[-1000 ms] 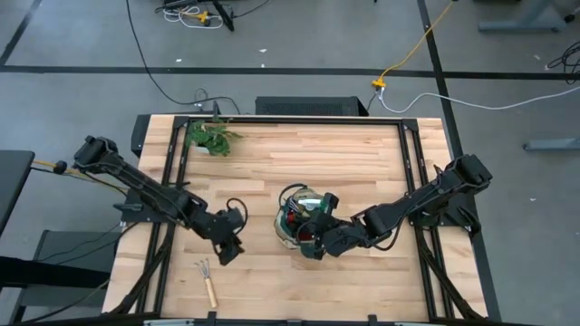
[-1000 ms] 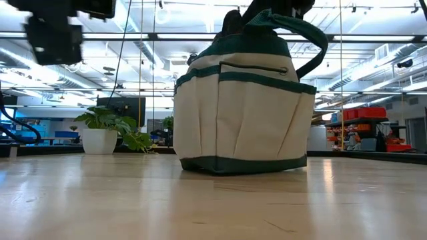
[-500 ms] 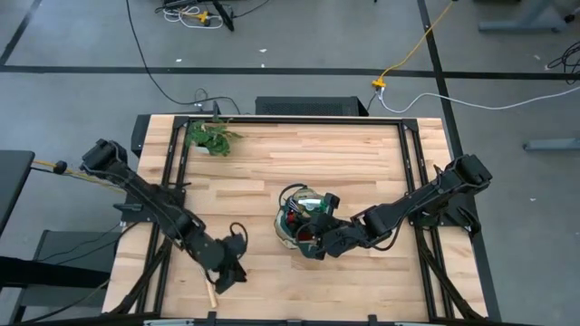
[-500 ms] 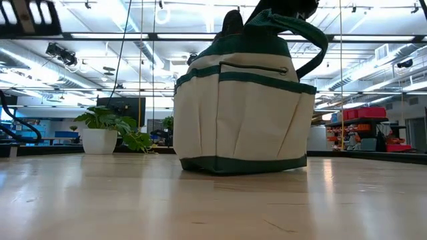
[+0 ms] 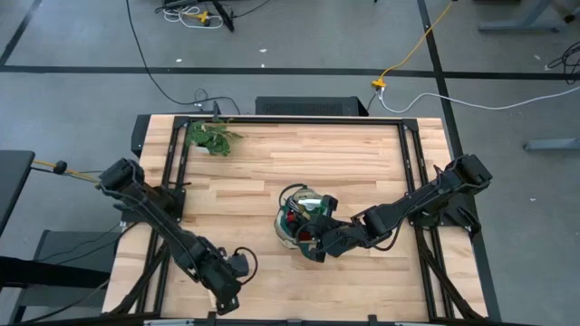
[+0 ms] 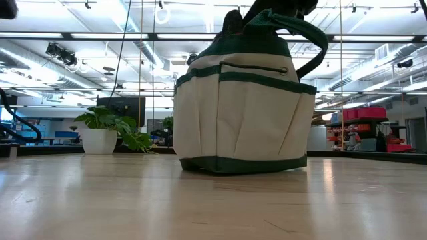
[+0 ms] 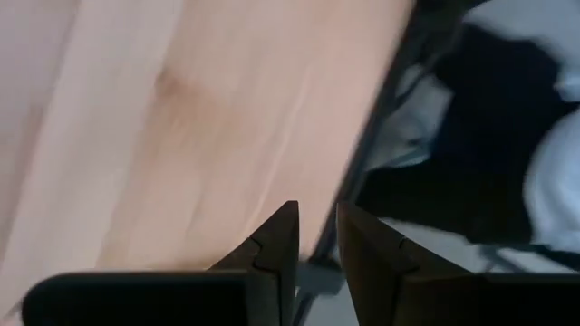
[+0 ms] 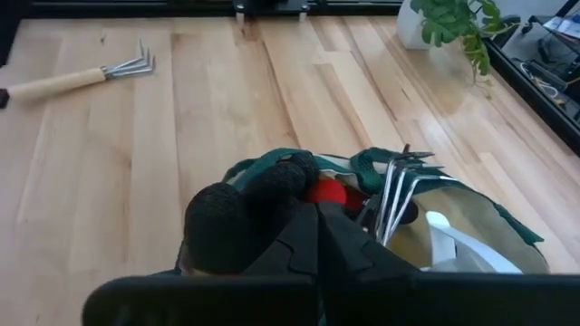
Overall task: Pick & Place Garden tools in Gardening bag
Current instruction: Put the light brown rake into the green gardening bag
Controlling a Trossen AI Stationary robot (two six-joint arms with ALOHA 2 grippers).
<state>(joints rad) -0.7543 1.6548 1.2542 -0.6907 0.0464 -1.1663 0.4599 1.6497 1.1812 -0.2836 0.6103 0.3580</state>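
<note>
One rake (image 8: 86,76) lies outside one bag (image 8: 362,195).

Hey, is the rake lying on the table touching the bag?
Apart. The right wrist view shows the rake lying on bare wood, with a clear stretch of tabletop between it and the bag.

Left hand (image 5: 223,299) reaches low over the worktop's near edge, fingers slightly parted; right hand (image 5: 306,237) is closed, arm bent inward.
</note>
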